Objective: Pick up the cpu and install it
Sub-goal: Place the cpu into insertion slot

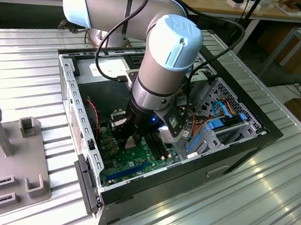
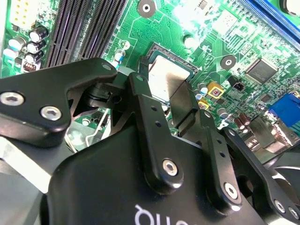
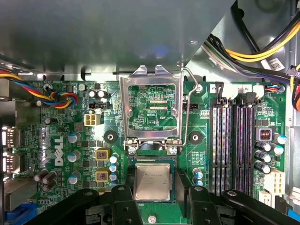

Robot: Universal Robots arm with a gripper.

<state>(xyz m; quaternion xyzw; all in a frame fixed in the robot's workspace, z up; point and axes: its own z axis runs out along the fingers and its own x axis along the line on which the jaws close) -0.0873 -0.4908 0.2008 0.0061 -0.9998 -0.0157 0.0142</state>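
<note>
Gripper (image 2: 161, 93) over cpu (image 2: 164, 77), its near part hidden

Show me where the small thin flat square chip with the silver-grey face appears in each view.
Exterior view: the small silver-grey square cpu is probably the pale patch under the grey arm.
Second wrist view: cpu on the green motherboard, aside from the long black memory slots.
First wrist view: cpu beside the hinge of the raised silver socket frame.
Shared landmark: the memory slots.
</note>
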